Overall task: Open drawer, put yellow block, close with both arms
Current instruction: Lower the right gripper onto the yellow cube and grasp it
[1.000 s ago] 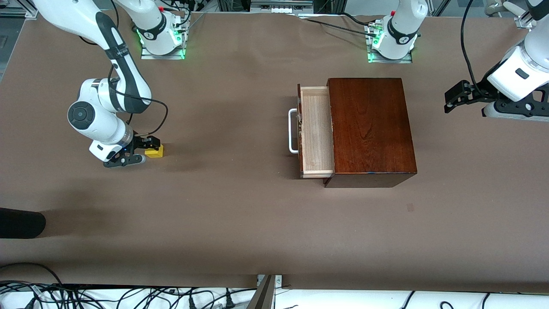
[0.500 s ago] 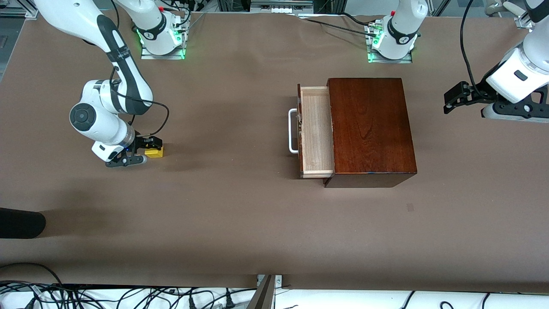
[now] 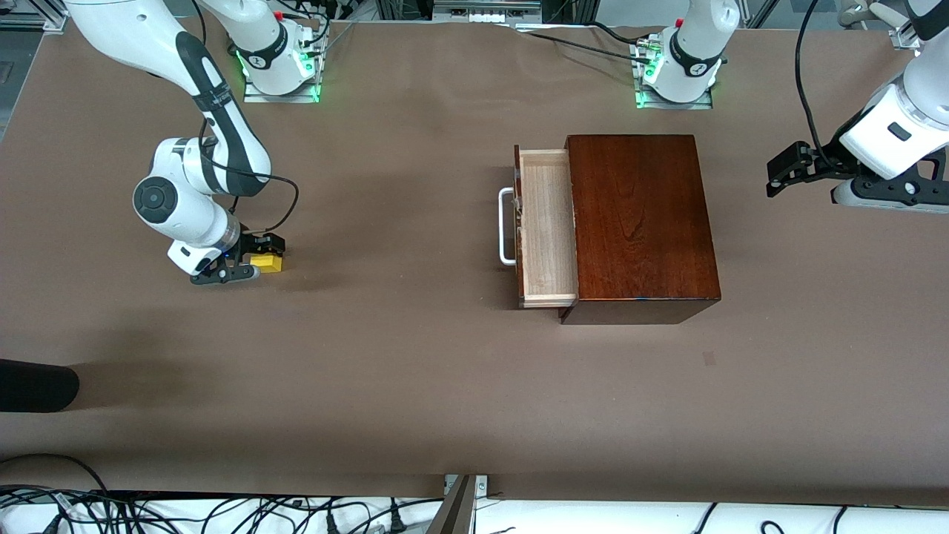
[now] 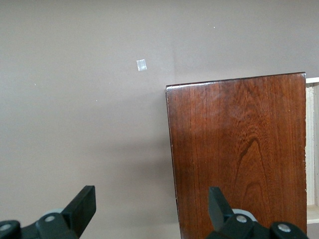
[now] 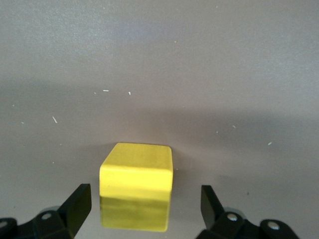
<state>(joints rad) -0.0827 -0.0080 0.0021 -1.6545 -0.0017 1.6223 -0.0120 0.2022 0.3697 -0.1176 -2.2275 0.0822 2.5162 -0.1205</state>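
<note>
Two arms in frame, one block, one box. Going across the front view from the right arm's end: right gripper (image 3: 248, 261) is low at the table around the yellow block (image 3: 268, 262), which sits on the brown table (image 3: 415, 386). Right wrist view: block (image 5: 136, 184) lies between the two fingertips (image 5: 75, 206), a visible gap on each side, fingers spread and not touching it. Block is a cube, no long axis; one flat face turned toward the wrist camera.

Versus a second ago: right gripper has slid slightly toward the block; block unmoved.

Drawer (image 3: 547, 226) stands pulled out of the mahogany box (image 3: 641, 222), white handle (image 3: 506, 226) pointing toward the right arm's end, long axis running nearer-to-farther from the front camera.

Left gripper (image 3: 786, 169) waits above the table at the left arm's end, fingers (image 4: 79, 209) wide apart, empty.
</note>
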